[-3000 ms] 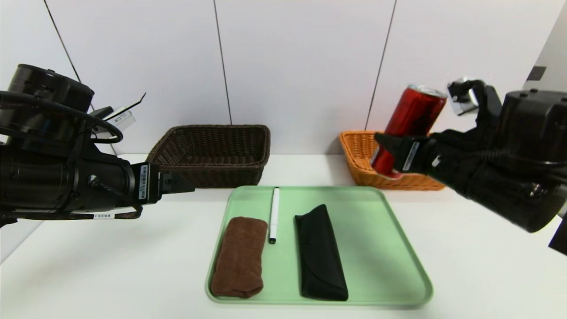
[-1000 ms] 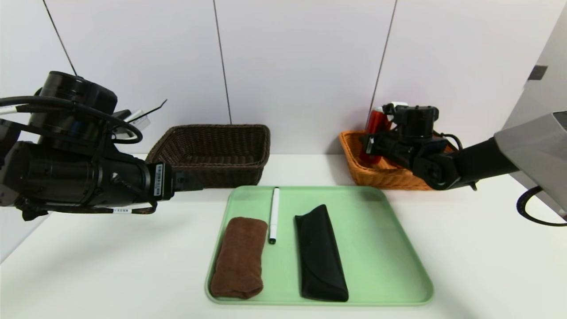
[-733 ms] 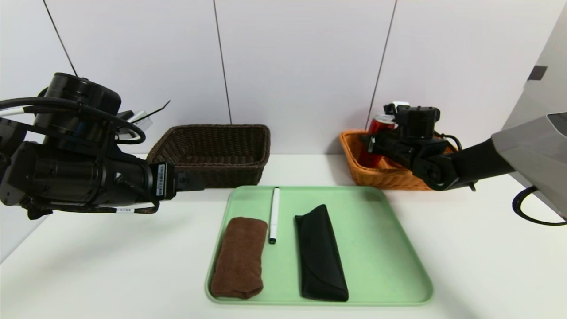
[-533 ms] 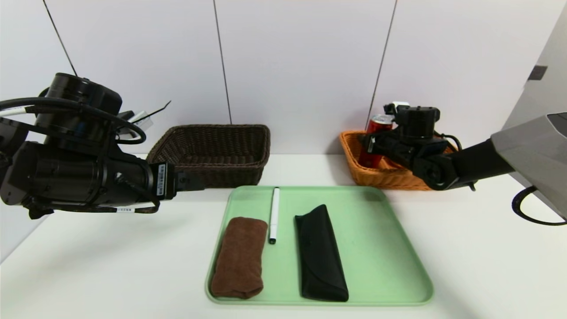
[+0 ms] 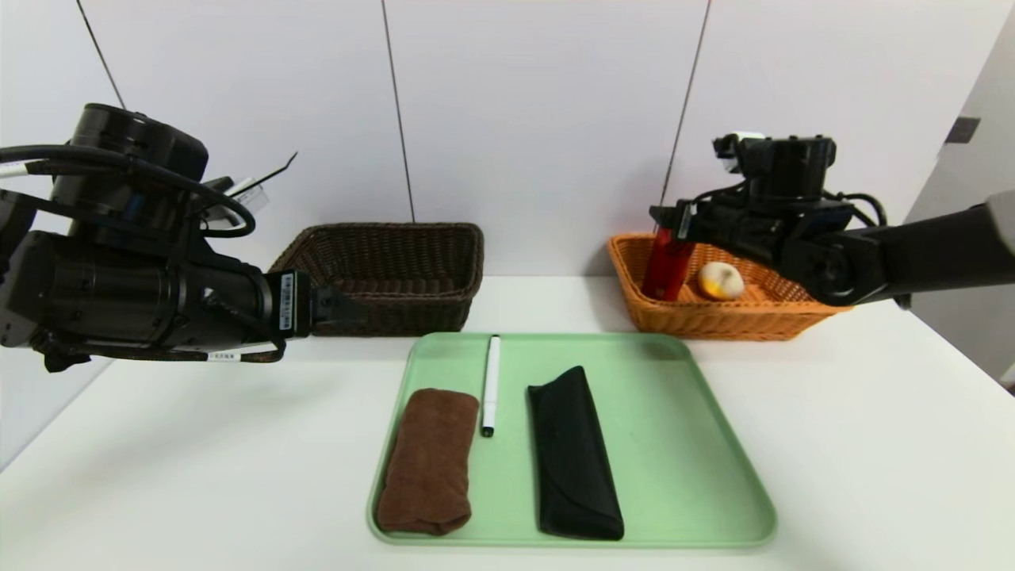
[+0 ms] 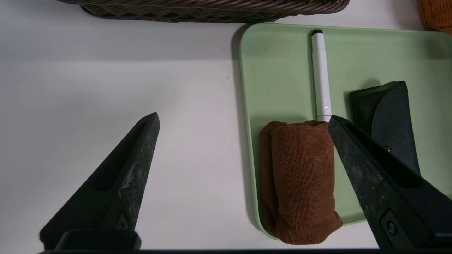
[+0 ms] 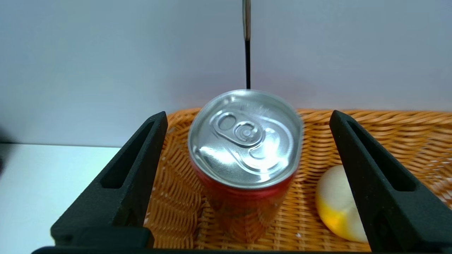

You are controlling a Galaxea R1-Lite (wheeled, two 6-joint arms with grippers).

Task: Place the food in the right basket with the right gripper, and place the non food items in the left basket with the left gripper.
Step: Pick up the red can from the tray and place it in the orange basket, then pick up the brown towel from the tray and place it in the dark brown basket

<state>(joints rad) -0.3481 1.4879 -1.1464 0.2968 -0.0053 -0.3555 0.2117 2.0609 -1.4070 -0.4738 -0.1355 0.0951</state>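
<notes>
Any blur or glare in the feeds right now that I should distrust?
Right wrist view: the red can is fairly sharp, and its silver lid has only mild highlights. Left wrist view: sharp; the brown towel and marker pen read cleanly. Head view: sharp, soft shadows only, under the green tray.

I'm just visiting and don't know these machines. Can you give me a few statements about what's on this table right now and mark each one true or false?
1. The red can stands upright in the orange basket. True.
2. The right gripper is clamped on the can. False: its jaws stand open, apart from the can.
3. A pale bun lies in the orange basket beside the can. True.
4. The brown towel is in the dark brown basket. False: it lies on the green tray.
5. The white marker lies between the towel and the black case. True.
6. The left gripper holds the marker. False: its jaws are open and hold nothing.
</notes>
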